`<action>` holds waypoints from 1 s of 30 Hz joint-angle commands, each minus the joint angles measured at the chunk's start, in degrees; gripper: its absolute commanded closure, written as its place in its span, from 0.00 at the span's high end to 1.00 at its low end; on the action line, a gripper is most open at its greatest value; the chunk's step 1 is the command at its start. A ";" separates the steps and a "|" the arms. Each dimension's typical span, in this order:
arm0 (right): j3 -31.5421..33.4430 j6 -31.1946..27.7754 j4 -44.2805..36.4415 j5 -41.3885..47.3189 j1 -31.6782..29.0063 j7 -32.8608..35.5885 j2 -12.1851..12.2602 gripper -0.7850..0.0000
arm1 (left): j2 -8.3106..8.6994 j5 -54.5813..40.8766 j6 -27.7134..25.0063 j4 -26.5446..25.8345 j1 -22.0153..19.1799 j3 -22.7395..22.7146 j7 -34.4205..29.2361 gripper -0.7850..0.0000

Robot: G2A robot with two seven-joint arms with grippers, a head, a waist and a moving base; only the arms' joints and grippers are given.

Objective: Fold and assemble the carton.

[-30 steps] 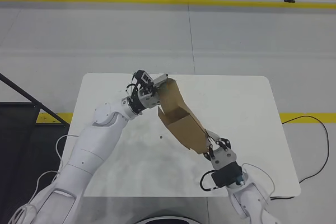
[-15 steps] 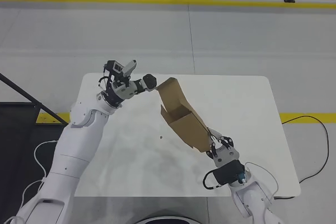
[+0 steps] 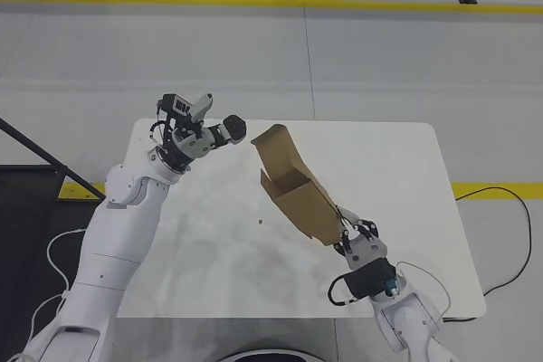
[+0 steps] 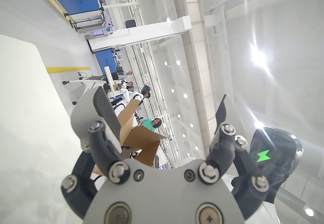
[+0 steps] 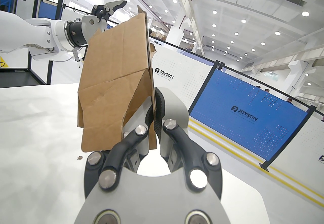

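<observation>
A brown cardboard carton (image 3: 294, 185), partly unfolded, is held slanted above the middle of the white table (image 3: 398, 163). My right gripper (image 3: 348, 235) is shut on its near end; in the right wrist view the fingers (image 5: 158, 106) pinch a thin flap edge of the carton (image 5: 114, 75). My left gripper (image 3: 192, 104) is raised over the table's far left corner, apart from the carton's far end. Its fingers (image 4: 106, 111) stand open with nothing between them, and the carton (image 4: 141, 138) shows beyond them. From the right wrist, the left gripper (image 5: 114, 5) is seen behind the carton's top.
A small brown scrap (image 3: 261, 220) lies on the table in front of the carton. A black frame and dark mat (image 3: 18, 217) stand off the table's left side. The table's right half is bare.
My left gripper has left the carton's far end and drawn back to the left and up, standing open. The carton stays in the right gripper, almost unmoved.
</observation>
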 commanded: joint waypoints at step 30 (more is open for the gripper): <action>5.84 -3.31 -7.23 -21.83 -1.06 5.80 1.62 0.00 | 2.54 11.26 -7.82 -7.83 1.12 -2.20 -18.23 1.00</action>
